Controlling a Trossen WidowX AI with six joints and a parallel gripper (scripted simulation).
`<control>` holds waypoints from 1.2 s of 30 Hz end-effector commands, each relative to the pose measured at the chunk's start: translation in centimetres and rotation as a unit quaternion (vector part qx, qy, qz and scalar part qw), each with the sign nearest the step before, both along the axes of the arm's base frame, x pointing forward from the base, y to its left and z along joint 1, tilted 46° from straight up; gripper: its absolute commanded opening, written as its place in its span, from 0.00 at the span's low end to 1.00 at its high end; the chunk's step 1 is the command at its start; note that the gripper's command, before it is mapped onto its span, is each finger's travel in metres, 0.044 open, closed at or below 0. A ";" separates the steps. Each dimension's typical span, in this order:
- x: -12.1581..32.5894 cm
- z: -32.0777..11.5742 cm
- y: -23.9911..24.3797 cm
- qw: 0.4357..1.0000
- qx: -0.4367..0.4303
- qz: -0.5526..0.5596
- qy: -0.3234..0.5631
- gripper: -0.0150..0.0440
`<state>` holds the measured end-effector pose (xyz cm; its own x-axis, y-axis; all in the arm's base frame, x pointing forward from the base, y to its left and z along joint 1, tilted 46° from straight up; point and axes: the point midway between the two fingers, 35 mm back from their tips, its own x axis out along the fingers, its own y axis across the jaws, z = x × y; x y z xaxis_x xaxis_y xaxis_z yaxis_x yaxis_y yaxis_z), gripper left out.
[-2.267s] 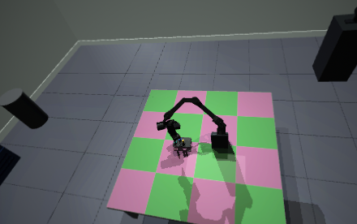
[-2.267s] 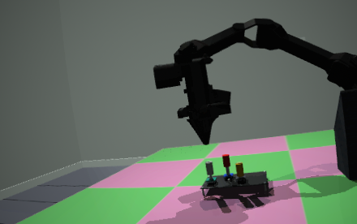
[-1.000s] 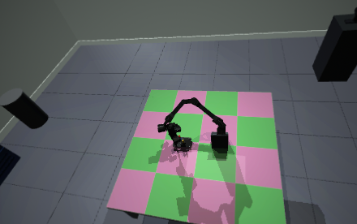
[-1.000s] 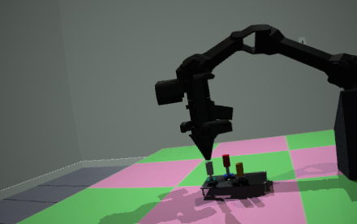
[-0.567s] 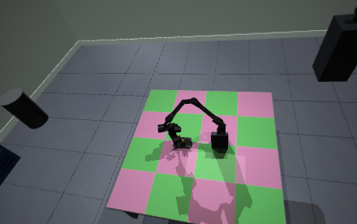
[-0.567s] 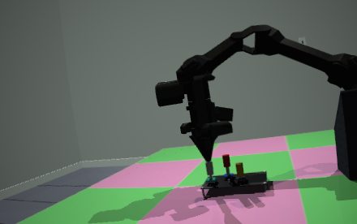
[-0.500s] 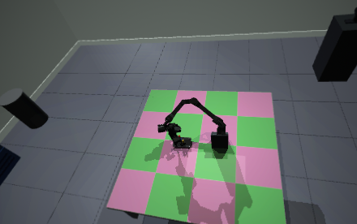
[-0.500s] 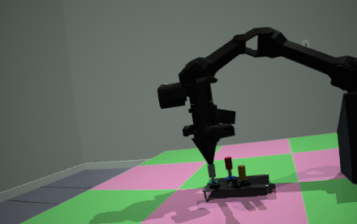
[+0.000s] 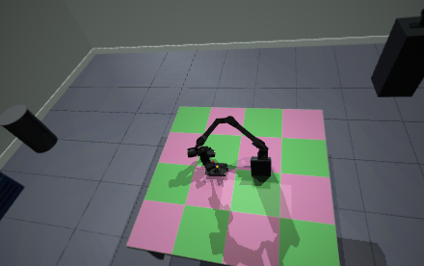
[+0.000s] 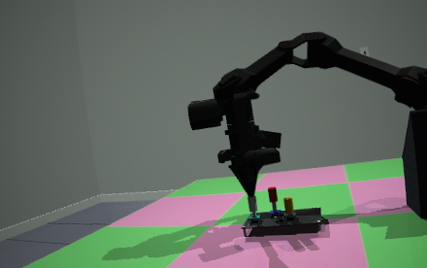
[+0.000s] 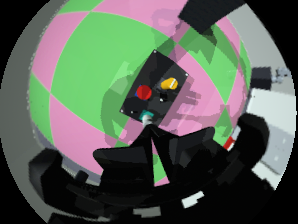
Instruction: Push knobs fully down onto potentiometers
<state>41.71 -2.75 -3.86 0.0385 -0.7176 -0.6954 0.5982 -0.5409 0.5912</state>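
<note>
The dark circuit board [image 9: 223, 172] [image 10: 303, 228] [image 11: 156, 64] is on the table; whether it stands level is unclear. A grey-white knob [image 10: 251, 203] [image 11: 146, 120] stands above a teal potentiometer, with thin shaft showing below it. A red knob [image 10: 272, 194] [image 11: 144, 92] stands high above a blue potentiometer, with shaft showing. A yellow knob [image 10: 288, 203] [image 11: 169, 84] stands lower, close to its base. My gripper [image 10: 250, 195] [image 11: 149, 127] is shut and empty, pointing down. Its tips are at the top of the grey-white knob and appear to touch it; they partly hide it in the wrist view.
The table [image 9: 308, 193] has a pink and green checkered top. The arm's dark base [image 9: 260, 167] [image 10: 418, 160] stands to the right of the board in the top and exterior views. The red and yellow knobs stand close beside the grey-white one.
</note>
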 end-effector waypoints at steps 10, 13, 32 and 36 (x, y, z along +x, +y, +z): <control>0.0 -0.1 -0.2 1.000 -0.002 0.001 0.001 0.25; 0.0 -0.2 -0.3 1.000 -0.002 0.001 0.001 0.25; 0.0 -0.4 -0.5 1.000 -0.002 0.001 0.001 0.25; 0.0 -0.4 -0.5 1.000 -0.002 0.001 0.001 0.25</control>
